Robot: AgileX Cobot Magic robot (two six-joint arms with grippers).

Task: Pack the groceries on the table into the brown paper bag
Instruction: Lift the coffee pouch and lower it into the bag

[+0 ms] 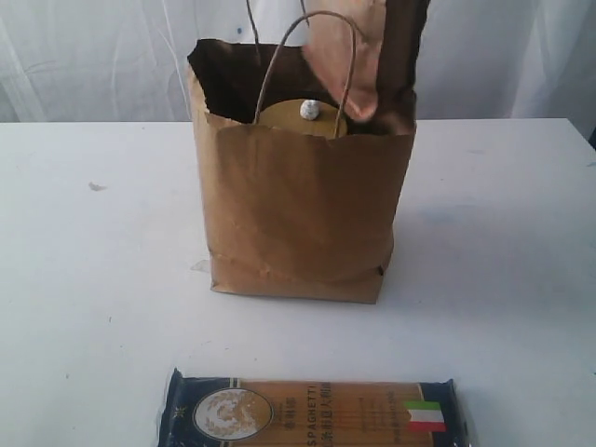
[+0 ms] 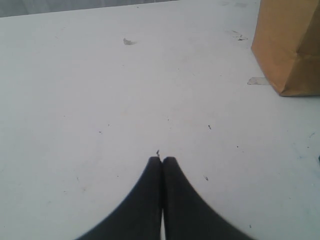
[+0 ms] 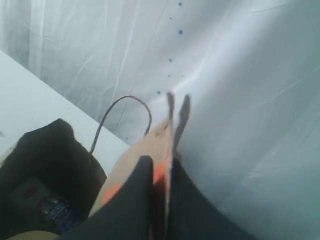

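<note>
Brown paper bag (image 1: 298, 214) stands up tall in the middle of the white table (image 1: 93, 279). Its top is open and a bit ragged. A thin loop handle (image 1: 307, 65) sticks up from the front rim. Inside the bag you can see a tan jar lid (image 1: 284, 119). A tiny foil ball (image 1: 308, 111) sits on top of that lid. The blue spaghetti packet (image 1: 312, 414) lies flat on the table in front of the bag, well apart from it.

The right gripper (image 3: 161, 167) is up above the open top of the bag. Its two black fingers pinch a tan package tight. The left gripper (image 2: 162, 160) is squeezed closed with nothing in it, over bare table off to the side of the bag.
</note>
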